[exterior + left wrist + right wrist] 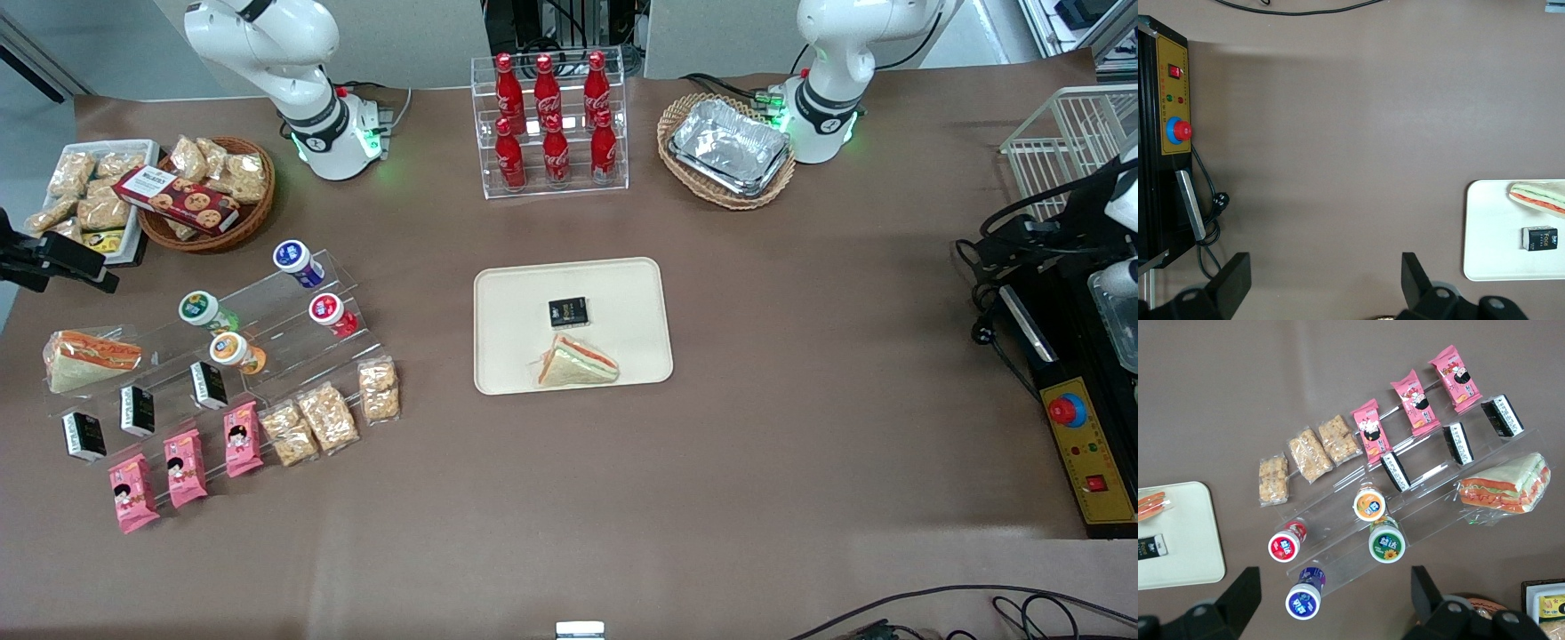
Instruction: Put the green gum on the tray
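The claw point(1335, 603) hangs above the clear stepped rack point(267, 329) at the working arm's end of the worktop point(800, 400). Its two fingers point(1238, 597) stand wide apart with nothing between them.

The green gum point(203, 310) stands on the rack, lid facing up, untouched by the claw. In the right wrist view the green gum point(1387, 544) sits between the two fingers' spread, below the claw. The orange-lidded bottle point(234, 350) is just beside it, nearer the front camera. The red-lidded bottle point(330, 312) and the blue-lidded bottle point(297, 260) occupy the rack toward the worktop's middle.

The tray point(507, 293) lies flat near the worktop's centre, well apart from the rack. It carries a small black packet point(568, 312) and a wrapped triangular sandwich point(576, 363); the sandwich is nearer the front camera than the packet.

On the rack's middle step are three black-and-white packs point(138, 410), and on its top step a larger wrapped sandwich point(89, 357). Three pink snack packs point(185, 467) and three clear cracker bags point(329, 413) lie on the rack's lowest step, toward the near edge.

A wicker basket point(209, 233) holding snacks and a cookie box point(175, 200) stands near the far corner at the working arm's end.
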You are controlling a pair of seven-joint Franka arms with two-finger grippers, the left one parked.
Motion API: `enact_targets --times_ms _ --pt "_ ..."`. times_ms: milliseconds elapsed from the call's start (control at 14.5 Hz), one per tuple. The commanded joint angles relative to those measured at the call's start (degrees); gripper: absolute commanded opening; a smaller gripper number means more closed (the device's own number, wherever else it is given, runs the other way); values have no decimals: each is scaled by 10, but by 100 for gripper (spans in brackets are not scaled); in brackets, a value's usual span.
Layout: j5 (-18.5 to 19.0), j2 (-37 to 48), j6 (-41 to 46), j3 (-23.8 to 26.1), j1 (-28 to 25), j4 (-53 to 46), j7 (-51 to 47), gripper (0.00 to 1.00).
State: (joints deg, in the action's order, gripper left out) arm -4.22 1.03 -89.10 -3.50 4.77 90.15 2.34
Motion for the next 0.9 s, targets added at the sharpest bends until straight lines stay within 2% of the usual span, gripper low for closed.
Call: enact_targets --times_ms 0,414,483,621,828 --pt "-8 12 1 -5 0 -2 5 100" --pt "3 13 4 -4 -6 -2 -4 100" --pt "7 12 4 -3 -7 -2 -4 100" --pt "42 13 7 16 -8 -1 -4 100" --pt "43 22 10 19 -7 6 -2 100"
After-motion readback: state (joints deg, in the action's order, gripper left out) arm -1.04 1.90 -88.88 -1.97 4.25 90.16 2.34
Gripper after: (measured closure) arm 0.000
